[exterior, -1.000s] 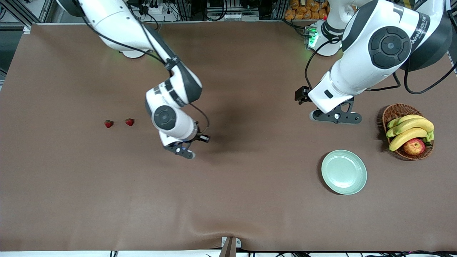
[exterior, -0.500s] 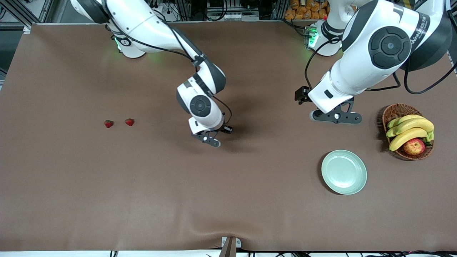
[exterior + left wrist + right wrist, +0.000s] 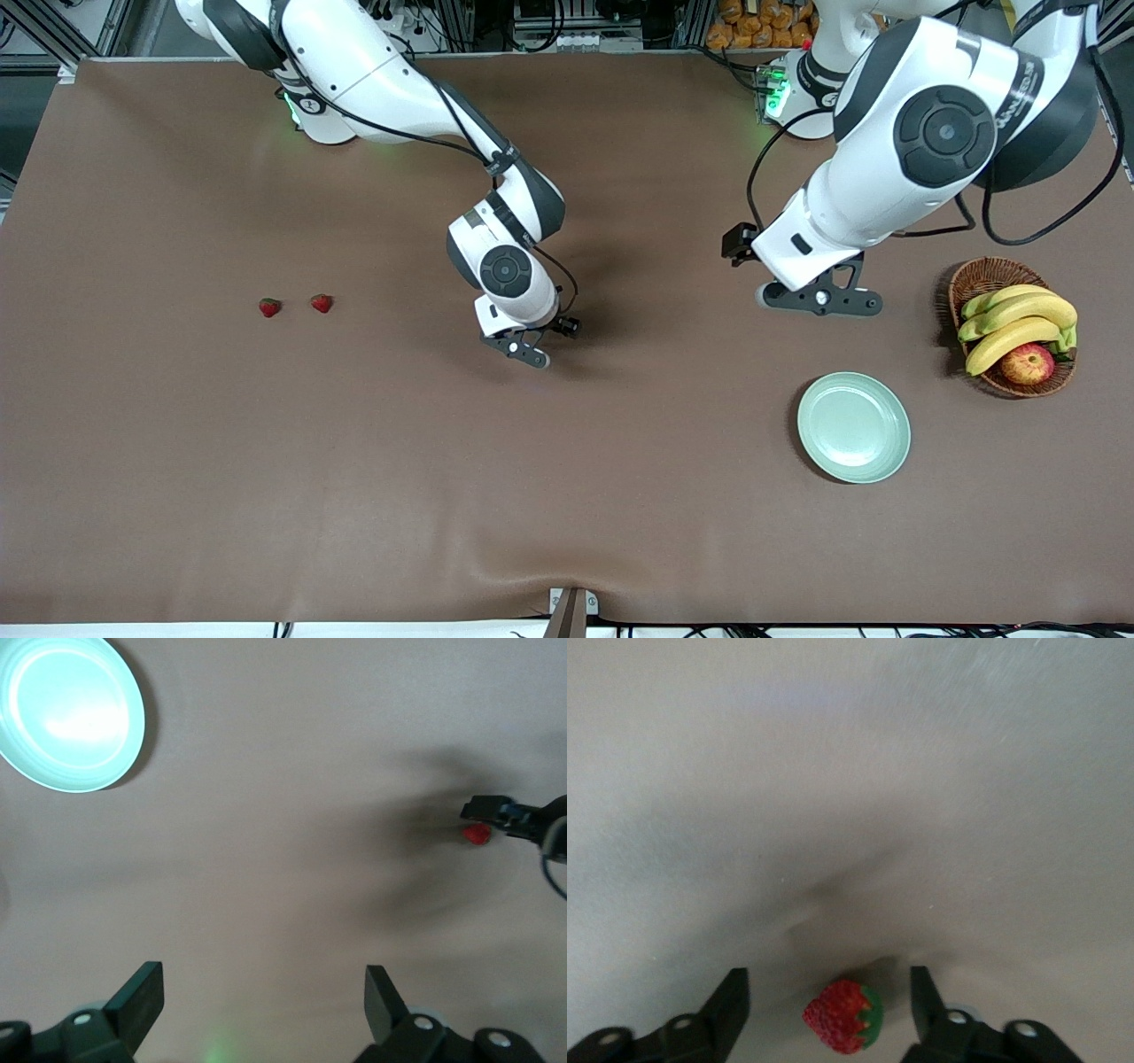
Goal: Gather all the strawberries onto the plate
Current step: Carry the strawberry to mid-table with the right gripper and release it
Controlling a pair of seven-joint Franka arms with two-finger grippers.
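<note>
Strawberries number three: two lie side by side on the counter toward the right arm's end, well apart from the plate, which is bare. The third strawberry shows only in the wrist views, between the spread fingers of the right pincer; the front view hides it, and I think it rests on the counter. It looks like it has just been set down, the pincer opening to let go. The left pincer, also open, waits over bare counter near the plate.
</note>
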